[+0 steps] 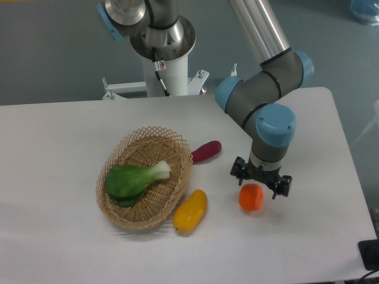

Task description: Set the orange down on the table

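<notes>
Seen from a fixed camera above a white desk [71, 236]: the orange [251, 197], small, round and bright, sitting on the desk right of centre, directly under the tool [261, 188] of a grey-and-blue arm [266, 89]. Pointed straight down, the tool, its two dark fingers [282, 186] spread just above the fruit's top. Fingers apart rather than pressed together; neither one touches the peel. Faint shadow beneath the orange, in keeping with a fruit resting on the surface.

Left of the orange and apart from it, a yellow oblong fruit [190, 210], lying tilted, its upper end just beside the rim of a woven wicker basket [118, 204]. Inside the basket, a leafy green vegetable [135, 179] with a pale stalk end turned toward the upper right. Near the basket's upper right edge, a purple oblong vegetable [206, 151], lying on the desk, close to the rim; contact with it unclear.

At the back, beyond the desk's far edge, the arm's white pedestal [169, 71], with a cable running down its front. At the lower right corner, partly cut off by the frame, a dark object [370, 254].
</notes>
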Action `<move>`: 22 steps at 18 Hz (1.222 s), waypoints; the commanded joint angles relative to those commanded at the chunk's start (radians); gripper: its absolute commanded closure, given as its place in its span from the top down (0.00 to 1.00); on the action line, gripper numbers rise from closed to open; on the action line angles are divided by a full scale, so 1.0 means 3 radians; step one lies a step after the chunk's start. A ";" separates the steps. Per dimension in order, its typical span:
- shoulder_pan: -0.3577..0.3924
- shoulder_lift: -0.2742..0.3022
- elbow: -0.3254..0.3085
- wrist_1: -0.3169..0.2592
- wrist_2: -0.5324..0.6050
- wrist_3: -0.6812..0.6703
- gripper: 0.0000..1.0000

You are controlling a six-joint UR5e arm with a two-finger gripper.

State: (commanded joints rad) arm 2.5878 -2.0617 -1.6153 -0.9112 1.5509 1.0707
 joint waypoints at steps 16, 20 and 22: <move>0.0026 0.0087 0.0266 -0.0015 0.0158 0.0071 1.00; 0.0026 0.0164 0.0511 -0.0239 0.0302 0.0204 1.00; 0.0076 0.0240 0.0725 -0.0653 0.0302 0.0306 1.00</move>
State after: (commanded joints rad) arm 2.6107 -1.9897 -1.3977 -1.1070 1.6414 1.1626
